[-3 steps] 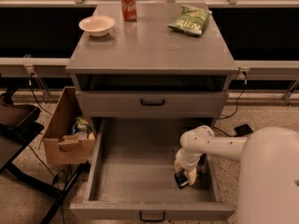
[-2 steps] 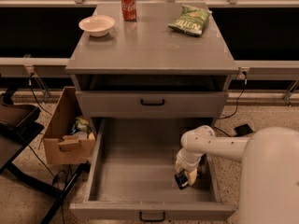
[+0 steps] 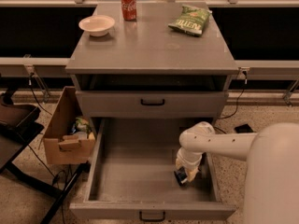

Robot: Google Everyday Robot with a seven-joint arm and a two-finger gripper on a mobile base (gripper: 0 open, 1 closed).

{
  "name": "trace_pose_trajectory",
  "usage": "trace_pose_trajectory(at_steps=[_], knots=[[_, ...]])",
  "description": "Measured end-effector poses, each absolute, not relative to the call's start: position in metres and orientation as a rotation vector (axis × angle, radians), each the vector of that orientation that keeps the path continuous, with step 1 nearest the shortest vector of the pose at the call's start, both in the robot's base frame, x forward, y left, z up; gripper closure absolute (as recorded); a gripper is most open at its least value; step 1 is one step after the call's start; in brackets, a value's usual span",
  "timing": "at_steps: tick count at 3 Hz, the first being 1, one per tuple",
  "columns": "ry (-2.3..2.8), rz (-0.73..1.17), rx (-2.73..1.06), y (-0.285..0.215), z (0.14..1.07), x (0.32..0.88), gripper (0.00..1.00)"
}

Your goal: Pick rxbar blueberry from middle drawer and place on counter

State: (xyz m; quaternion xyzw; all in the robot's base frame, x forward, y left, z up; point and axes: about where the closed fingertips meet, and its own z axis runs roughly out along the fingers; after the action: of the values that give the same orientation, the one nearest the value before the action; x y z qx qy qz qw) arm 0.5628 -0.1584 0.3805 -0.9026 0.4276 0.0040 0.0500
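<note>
The middle drawer (image 3: 140, 171) is pulled wide open at the bottom of the grey cabinet. My gripper (image 3: 185, 175) reaches down into its right side, close to the drawer floor and the right wall. A small dark piece (image 3: 179, 176) is held at the gripper's tip, just off the floor; it looks like the rxbar blueberry, mostly hidden by the gripper. The counter (image 3: 149, 45) is the flat grey top of the cabinet above.
On the counter stand a white bowl (image 3: 96, 25), a red soda can (image 3: 128, 4) and a green chip bag (image 3: 190, 20). A shallower drawer front (image 3: 152, 104) sits shut above the open drawer. A cardboard box (image 3: 67, 134) stands on the floor to the left.
</note>
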Motion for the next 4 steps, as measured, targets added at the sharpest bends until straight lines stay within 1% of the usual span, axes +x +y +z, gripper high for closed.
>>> trace_pose_trajectory(at_steps=[1,2,3,4], knots=[[1.213,-0.164,-2.934,-0.135,0.442,0.543,1.0],[1.274,-0.308,-3.069,-0.13,0.508,0.497,1.0],[1.531,-0.436,-3.005,-0.132,0.598,0.474,1.0],[1.747,-0.586,-2.82,-0.153,0.715,0.477,1.0]])
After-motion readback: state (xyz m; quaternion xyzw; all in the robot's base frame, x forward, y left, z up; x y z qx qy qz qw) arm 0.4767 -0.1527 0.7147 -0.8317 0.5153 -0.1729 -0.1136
